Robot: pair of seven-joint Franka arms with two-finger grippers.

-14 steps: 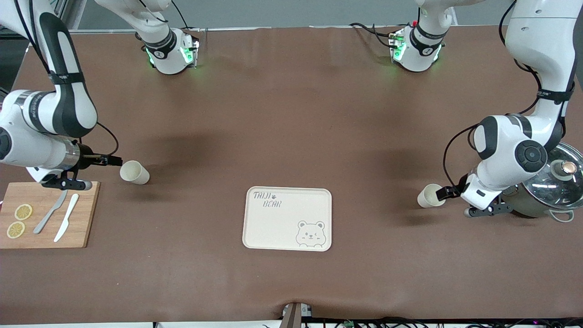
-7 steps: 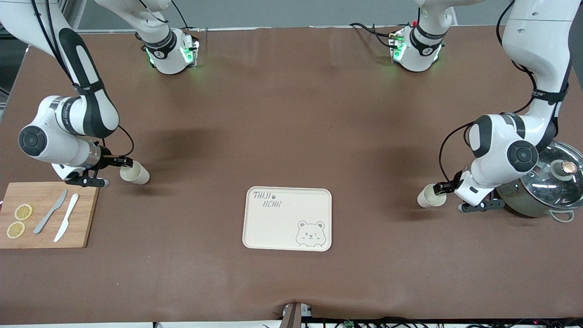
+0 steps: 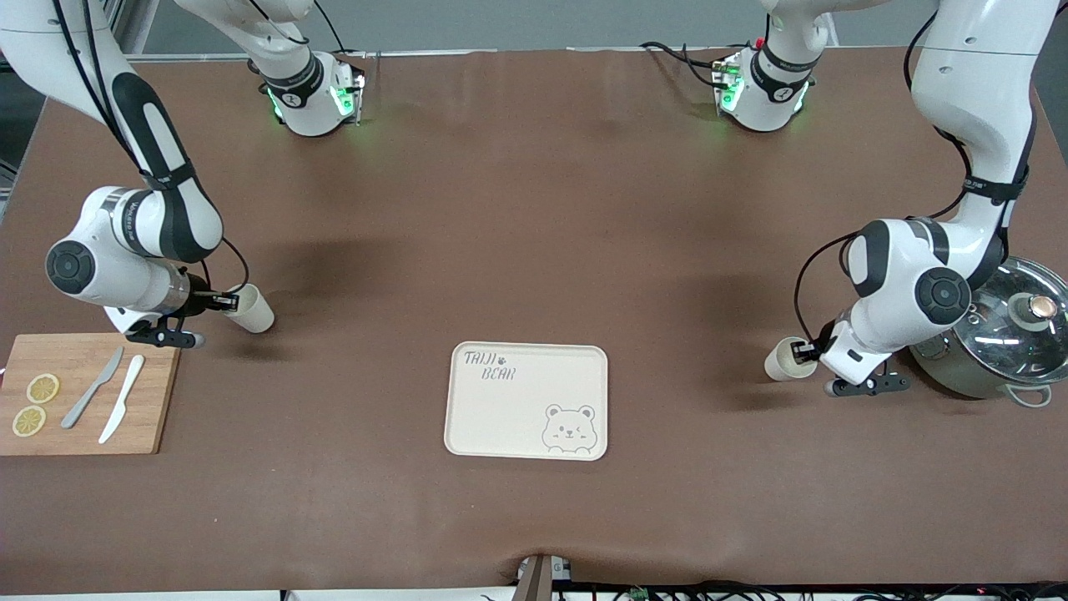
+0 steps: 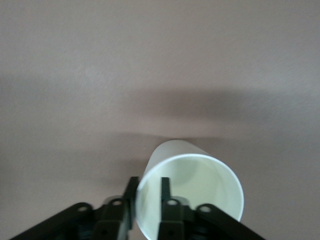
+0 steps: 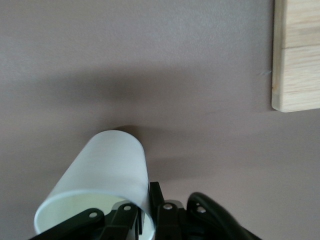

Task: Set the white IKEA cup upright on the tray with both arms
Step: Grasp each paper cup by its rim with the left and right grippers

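Two white cups lie on their sides on the brown table. One cup [image 3: 254, 311] lies beside the cutting board, toward the right arm's end. My right gripper [image 3: 227, 302] has one finger inside its rim and one outside, pinched on the wall [image 5: 107, 165]; it shows in the right wrist view [image 5: 148, 196]. The other cup [image 3: 783, 360] lies beside the pot. My left gripper [image 3: 803, 351] straddles its rim [image 4: 200, 175], with a gap at the inner finger [image 4: 165, 186]. The cream bear tray [image 3: 501, 417] lies between the cups, nearer to the front camera, with nothing on it.
A wooden cutting board [image 3: 142, 417] with two knives [image 3: 96, 388] and lemon slices [image 3: 42, 388] lies at the right arm's end; its corner shows in the right wrist view [image 5: 297, 50]. A steel pot with a glass lid [image 3: 1001, 351] stands close to the left arm's wrist.
Both arms have swung in toward their cups. Each gripper went from just outside the cup's mouth to one finger inside the rim. The right arm's cup shifted slightly.
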